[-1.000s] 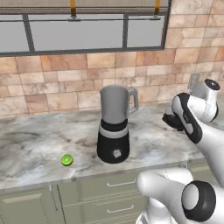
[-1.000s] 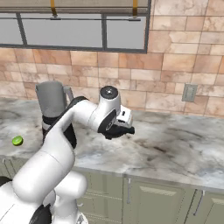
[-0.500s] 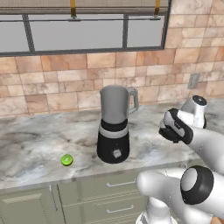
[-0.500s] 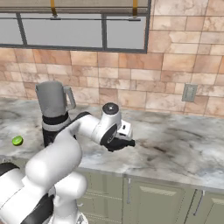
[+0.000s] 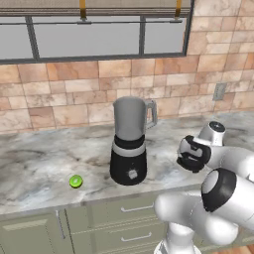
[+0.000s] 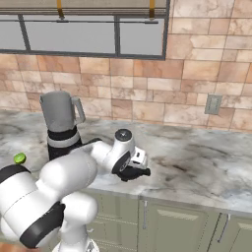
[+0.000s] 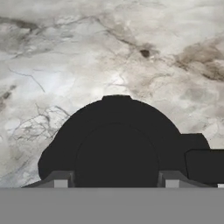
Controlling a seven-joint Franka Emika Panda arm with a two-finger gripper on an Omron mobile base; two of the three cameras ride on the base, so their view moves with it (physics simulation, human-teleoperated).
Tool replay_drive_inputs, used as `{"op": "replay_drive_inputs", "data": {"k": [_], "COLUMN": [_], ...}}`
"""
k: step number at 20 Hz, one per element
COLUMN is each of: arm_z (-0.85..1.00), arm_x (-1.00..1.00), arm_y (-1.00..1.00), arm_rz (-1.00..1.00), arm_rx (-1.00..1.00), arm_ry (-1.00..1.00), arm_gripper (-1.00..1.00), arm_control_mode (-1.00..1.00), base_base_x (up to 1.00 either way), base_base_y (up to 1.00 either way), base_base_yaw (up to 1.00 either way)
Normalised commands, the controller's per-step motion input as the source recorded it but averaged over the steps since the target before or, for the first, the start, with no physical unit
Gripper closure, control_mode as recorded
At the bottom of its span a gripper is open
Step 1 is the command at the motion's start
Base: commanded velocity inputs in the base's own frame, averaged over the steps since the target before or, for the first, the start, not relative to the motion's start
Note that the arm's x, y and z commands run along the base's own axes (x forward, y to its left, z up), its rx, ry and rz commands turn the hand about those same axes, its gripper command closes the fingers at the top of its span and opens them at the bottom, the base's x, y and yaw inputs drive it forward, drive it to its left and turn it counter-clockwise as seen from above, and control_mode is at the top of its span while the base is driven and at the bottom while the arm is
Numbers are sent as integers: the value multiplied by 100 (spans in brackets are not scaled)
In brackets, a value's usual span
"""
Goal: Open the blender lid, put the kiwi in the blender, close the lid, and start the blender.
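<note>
The blender [image 5: 130,144] [image 6: 60,125] stands on the marble counter, its grey jar open at the top with no cap on it. The black blender lid [image 7: 116,144] [image 6: 135,173] sits between my fingers [image 7: 61,179], low over the counter to the right of the blender. My gripper [image 7: 116,179] [image 6: 130,170] [image 5: 189,158] is shut on the lid and points down at the marble. I cannot tell whether the lid touches the counter. The small green kiwi [image 5: 76,181] [image 6: 19,158] lies on the counter left of the blender base, near the front edge.
A wall outlet [image 5: 219,91] [image 6: 212,104] sits on the brick backsplash to the right. The counter [image 6: 197,167] stretches right of the gripper. Cabinet drawers [image 5: 124,223] run below the counter's front edge.
The arm has swung lower and nearer the counter's front edge with the lid in the gripper. Blender and kiwi have stayed put.
</note>
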Motion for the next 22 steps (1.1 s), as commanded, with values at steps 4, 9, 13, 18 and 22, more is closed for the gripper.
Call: {"op": "replay_drive_inputs", "data": {"k": [4,9,13,18,22], "arm_z": [-44,-38,-29,-29,-6], "arm_x": [3,12,10,1,0], "arm_y": [0,0,0,0,0], "arm_rz": [0,0,0,0,0], "arm_rx": [0,0,0,0,0], "arm_ry": [0,0,0,0,-1], "arm_gripper": [100,100,100,-100,-100], "arm_control_mode": [-100,-100,-100,-100,-100], "base_base_x": [0,0,0,0,0], "base_base_y": [0,0,0,0,0], "base_base_yaw": [0,0,0,0,0]}}
